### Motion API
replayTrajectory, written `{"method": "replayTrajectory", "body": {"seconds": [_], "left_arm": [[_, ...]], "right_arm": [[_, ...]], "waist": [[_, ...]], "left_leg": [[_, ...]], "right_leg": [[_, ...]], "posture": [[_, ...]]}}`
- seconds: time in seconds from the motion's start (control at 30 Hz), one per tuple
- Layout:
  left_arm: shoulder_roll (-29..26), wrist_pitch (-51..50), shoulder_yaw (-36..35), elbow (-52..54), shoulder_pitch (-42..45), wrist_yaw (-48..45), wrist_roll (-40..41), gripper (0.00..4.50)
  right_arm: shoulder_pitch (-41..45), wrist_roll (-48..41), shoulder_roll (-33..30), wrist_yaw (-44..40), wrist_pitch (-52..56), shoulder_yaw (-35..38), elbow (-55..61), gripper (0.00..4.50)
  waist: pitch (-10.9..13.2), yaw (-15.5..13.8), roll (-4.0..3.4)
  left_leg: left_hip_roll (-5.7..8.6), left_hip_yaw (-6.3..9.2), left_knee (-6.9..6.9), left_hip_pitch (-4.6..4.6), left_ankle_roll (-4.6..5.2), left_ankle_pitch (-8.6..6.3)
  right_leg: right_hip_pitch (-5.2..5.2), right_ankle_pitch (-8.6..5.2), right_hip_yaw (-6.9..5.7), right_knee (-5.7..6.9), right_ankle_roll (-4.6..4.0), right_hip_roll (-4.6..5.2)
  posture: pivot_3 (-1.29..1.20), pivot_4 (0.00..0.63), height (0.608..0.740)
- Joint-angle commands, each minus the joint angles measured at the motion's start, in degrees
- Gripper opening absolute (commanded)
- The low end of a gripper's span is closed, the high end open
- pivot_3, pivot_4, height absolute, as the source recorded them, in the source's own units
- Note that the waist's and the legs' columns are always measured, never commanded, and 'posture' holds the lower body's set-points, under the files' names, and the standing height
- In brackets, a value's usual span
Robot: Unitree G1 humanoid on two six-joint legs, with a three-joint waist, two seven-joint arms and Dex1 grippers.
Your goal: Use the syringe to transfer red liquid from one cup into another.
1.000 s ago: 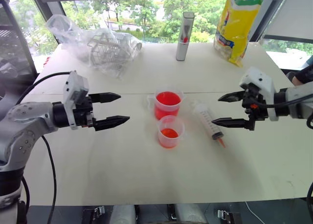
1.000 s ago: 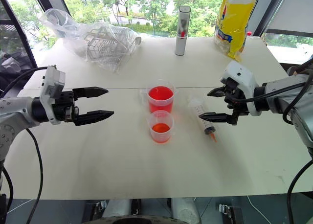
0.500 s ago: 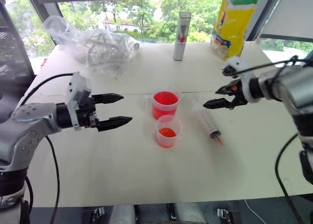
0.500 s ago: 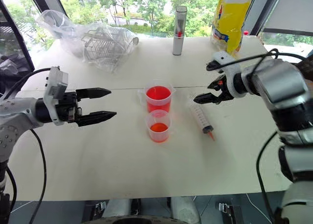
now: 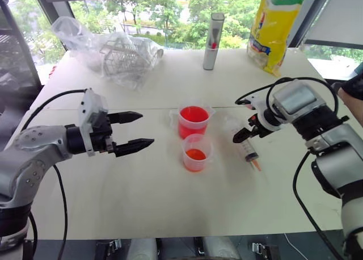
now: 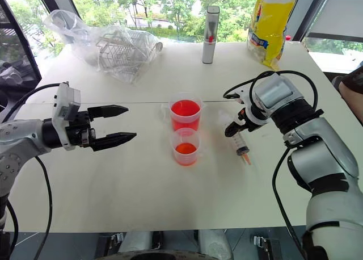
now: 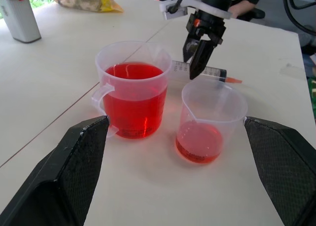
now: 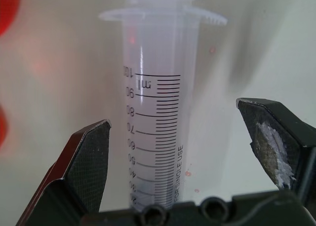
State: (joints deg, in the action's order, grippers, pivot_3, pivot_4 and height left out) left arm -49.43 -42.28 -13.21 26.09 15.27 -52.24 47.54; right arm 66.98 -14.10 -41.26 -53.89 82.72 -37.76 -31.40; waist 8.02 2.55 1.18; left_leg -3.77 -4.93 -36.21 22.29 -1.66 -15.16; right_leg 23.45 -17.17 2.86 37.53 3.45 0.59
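Lowered since the earlier frame, right end effector [image 5: 245, 133] hangs released, fingers straddling the syringe [image 8: 157, 132] lying on the surface [image 5: 142, 197]; left end effector [image 5: 136, 129] hovers released.

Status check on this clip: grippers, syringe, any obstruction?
Left gripper open, hovering beside the cups. Right gripper open, straddling the syringe, which lies flat on the table, not gripped. Nothing in the way.

A white table [image 5: 170, 209] stands before large windows [image 5: 164, 19] showing green trees in daylight, with dark window frames [image 5: 48, 4].
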Motion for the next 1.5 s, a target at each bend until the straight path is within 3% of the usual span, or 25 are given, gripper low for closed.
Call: {"method": "replayTrajectory", "body": {"seconds": [0.03,0.23,0.37,0.47,0.5,0.7,1.07,1.23,1.33,1.5], "left_arm": [[-0.4,-0.1,-2.4,2.0,-0.3,0.8,1.3,4.50],[-0.8,-0.2,-2.6,2.5,-0.4,1.6,1.7,4.50],[-0.9,-0.3,-2.7,2.7,-0.5,1.8,1.8,4.50],[-0.8,-0.3,-2.7,2.7,-0.5,1.9,1.8,4.50],[-0.8,-0.2,-2.6,2.6,-0.3,1.8,1.7,4.50],[-0.6,0.2,-2.1,1.8,0.6,1.7,1.3,4.50],[0.0,0.9,-1.5,-3.2,5.8,0.5,1.1,4.50],[0.7,1.6,0.3,-7.3,10.8,-1.2,0.1,4.50],[1.0,1.1,0.9,-9.6,14.1,-1.9,0.4,4.50],[0.5,0.5,1.0,-12.4,17.3,-3.4,0.3,4.50]], "right_arm": [[2.0,2.0,2.1,0.7,-1.9,0.3,-2.7,4.47],[2.2,4.1,6.8,2.1,-3.2,1.8,-7.5,4.47],[1.9,4.9,7.5,1.7,-3.1,2.1,-7.6,3.24],[1.5,4.9,7.6,1.6,-2.6,2.3,-6.4,1.61],[1.4,4.8,7.5,1.6,-2.2,2.4,-5.8,1.40],[0.5,4.3,4.6,2.5,-1.2,5.0,0.2,1.38],[-0.6,2.0,0.8,11.5,-16.2,31.7,18.2,1.38],[-3.5,-1.4,6.5,14.7,-29.0,40.5,28.0,1.38],[-5.7,-6.3,13.6,16.8,-34.9,45.9,32.8,1.38],[-11.6,-11.2,19.6,16.3,-40.3,46.8,38.2,1.38]], "waist": [[0.0,0.0,-0.01],[-0.1,0.1,0.14],[-0.1,0.1,0.19],[-0.1,0.1,0.19],[-0.1,0.1,0.19],[-0.1,0.0,0.17],[-0.1,0.0,0.10],[-0.1,0.0,0.10],[-0.1,0.0,0.11],[-0.1,-0.1,0.11]], "left_leg": [[0.00,0.00,0.00,0.00,0.00,0.00],[-0.02,0.01,0.00,-0.10,0.00,0.00],[-0.02,0.00,0.00,-0.22,0.00,0.00],[-0.02,0.01,0.02,-0.21,0.00,0.00],[-0.02,0.01,0.03,-0.22,0.00,0.00],[-0.03,0.01,0.06,-0.18,0.00,0.00],[0.00,0.03,0.06,-0.02,0.00,0.00],[-0.03,0.03,0.09,-0.05,0.00,0.00],[-0.04,0.04,0.08,-0.05,-0.01,0.00],[-0.06,0.04,0.05,-0.02,-0.02,0.01]], "right_leg": [[0.01,0.00,0.00,0.00,0.00,0.00],[-0.07,0.00,0.00,0.01,0.00,-0.02],[-0.19,0.00,0.00,0.01,0.00,0.00],[-0.17,0.00,0.00,0.02,-0.01,-0.01],[-0.17,0.00,0.00,0.02,0.00,-0.02],[-0.12,0.00,0.00,0.02,-0.01,-0.01],[-0.02,0.00,-0.03,-0.01,0.00,0.00],[-0.01,0.00,-0.02,0.01,0.00,-0.06],[-0.03,0.00,-0.04,0.02,0.01,-0.05],[-0.04,0.01,-0.05,0.04,0.01,0.00]], "posture": [[0.00,0.150,0.740],[0.00,0.150,0.740],[0.00,0.150,0.740],[0.00,0.150,0.740],[0.00,0.150,0.740],[0.00,0.150,0.740],[0.00,0.150,0.740],[0.00,0.150,0.740],[0.00,0.150,0.740],[0.00,0.150,0.740]]}}
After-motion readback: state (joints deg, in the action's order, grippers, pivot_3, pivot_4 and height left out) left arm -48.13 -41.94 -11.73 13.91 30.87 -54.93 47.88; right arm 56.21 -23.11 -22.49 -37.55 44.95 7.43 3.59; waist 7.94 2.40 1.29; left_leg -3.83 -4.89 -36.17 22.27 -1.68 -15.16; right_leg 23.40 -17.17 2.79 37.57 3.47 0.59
